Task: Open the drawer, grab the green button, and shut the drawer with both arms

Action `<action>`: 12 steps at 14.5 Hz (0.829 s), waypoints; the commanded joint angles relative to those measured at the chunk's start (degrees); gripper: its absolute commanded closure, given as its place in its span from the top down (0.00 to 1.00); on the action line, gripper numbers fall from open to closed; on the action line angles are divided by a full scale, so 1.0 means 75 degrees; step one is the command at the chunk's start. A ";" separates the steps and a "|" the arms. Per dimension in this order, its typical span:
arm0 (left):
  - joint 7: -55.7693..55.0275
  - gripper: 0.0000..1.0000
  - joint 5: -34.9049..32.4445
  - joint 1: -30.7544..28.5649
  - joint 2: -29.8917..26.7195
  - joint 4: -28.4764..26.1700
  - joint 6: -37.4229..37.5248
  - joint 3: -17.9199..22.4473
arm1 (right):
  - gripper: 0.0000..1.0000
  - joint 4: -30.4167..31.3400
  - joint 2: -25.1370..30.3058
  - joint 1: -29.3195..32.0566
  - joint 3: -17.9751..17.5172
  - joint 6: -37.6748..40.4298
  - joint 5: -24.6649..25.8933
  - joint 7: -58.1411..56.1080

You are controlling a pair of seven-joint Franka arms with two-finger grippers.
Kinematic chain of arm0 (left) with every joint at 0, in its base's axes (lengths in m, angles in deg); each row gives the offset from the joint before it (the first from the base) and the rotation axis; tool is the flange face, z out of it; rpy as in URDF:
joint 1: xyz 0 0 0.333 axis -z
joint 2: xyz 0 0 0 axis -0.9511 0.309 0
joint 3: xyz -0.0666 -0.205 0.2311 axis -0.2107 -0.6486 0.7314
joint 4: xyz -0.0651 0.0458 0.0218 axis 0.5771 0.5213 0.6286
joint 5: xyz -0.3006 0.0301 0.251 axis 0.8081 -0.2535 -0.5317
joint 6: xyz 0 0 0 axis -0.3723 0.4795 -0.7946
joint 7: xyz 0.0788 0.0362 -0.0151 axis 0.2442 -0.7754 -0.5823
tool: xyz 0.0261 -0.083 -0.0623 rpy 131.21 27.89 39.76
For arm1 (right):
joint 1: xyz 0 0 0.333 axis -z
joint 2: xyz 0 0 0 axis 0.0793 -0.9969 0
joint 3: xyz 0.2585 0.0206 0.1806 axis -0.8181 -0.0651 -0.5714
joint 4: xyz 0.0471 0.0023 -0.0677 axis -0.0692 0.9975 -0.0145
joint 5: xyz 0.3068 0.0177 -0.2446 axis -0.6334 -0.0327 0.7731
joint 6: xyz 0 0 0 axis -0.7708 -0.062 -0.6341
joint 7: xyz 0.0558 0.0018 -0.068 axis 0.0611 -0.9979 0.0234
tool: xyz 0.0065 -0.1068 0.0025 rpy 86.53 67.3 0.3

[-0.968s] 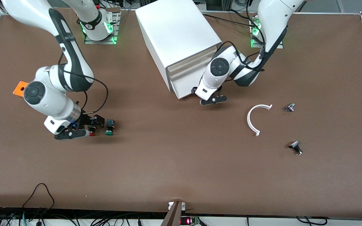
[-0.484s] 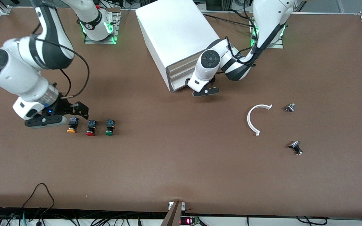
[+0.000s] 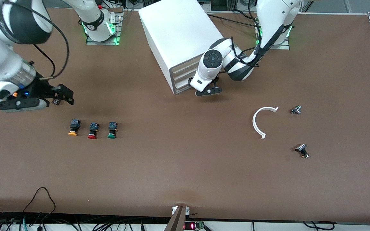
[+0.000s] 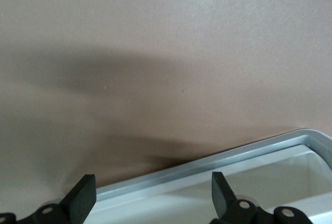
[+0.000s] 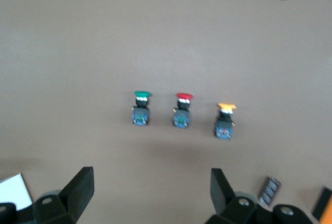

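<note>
The green-capped button (image 3: 111, 130) lies on the table beside a red-capped one (image 3: 92, 130) and a yellow-capped one (image 3: 73, 127). It also shows in the right wrist view (image 5: 141, 109). My right gripper (image 3: 63, 97) is open and empty in the air, over the table toward the right arm's end from the buttons; the right wrist view shows its spread fingers (image 5: 150, 193). The lowest drawer (image 3: 183, 87) sits pushed into the white cabinet (image 3: 178, 32). My left gripper (image 3: 207, 91) is open, low at the cabinet's front, and its wrist view (image 4: 151, 193) shows the grey front edge (image 4: 207, 165) between its fingers.
A white curved strip (image 3: 258, 123) and two small metal parts (image 3: 296, 110) (image 3: 302, 150) lie toward the left arm's end. A small dark striped piece (image 5: 269, 191) and an orange piece (image 5: 324, 209) lie under my right hand. Cables run along the near table edge.
My right gripper rose and drew away from the three buttons toward the right arm's end. My left gripper moved in toward the cabinet and the lowest drawer slid in with it.
</note>
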 commanded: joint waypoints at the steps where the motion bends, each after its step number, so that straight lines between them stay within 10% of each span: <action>1: -0.0057 0.98 0.0305 0.0019 -0.0042 -0.0024 0.0234 -0.0050 | 0.99 -0.0183 0.0391 0.0659 -0.0455 0.0665 0.0140 0.0165; 12: 0.0327 0.99 0.0223 -0.0483 -0.0637 0.0630 0.1367 0.0079 | 0.99 -0.1331 0.0790 0.1412 -0.1183 0.2505 0.0656 0.0528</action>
